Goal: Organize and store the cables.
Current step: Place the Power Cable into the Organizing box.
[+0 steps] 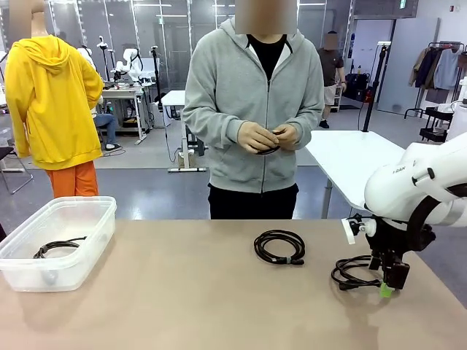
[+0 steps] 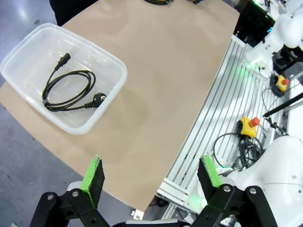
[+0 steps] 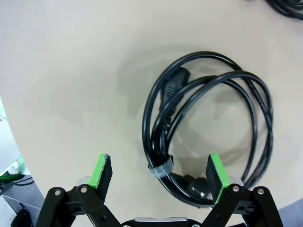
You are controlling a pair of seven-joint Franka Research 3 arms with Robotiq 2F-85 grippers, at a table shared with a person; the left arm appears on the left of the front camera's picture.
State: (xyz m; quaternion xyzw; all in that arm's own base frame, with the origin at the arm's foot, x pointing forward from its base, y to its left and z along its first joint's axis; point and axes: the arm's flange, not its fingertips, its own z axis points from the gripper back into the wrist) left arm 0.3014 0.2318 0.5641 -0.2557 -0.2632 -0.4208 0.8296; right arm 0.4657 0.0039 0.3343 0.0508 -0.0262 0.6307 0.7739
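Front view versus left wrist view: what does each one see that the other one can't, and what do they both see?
Front view adds: the person's hands holding a dark cord, a coiled cable mid-table, and the right tool down at another coil.
Left wrist view adds: the left tool, jaws wide apart with nothing between them, above the table, and a yellow box with a red button beside the table.
Shared: the clear bin with one cable inside, on the tan table.
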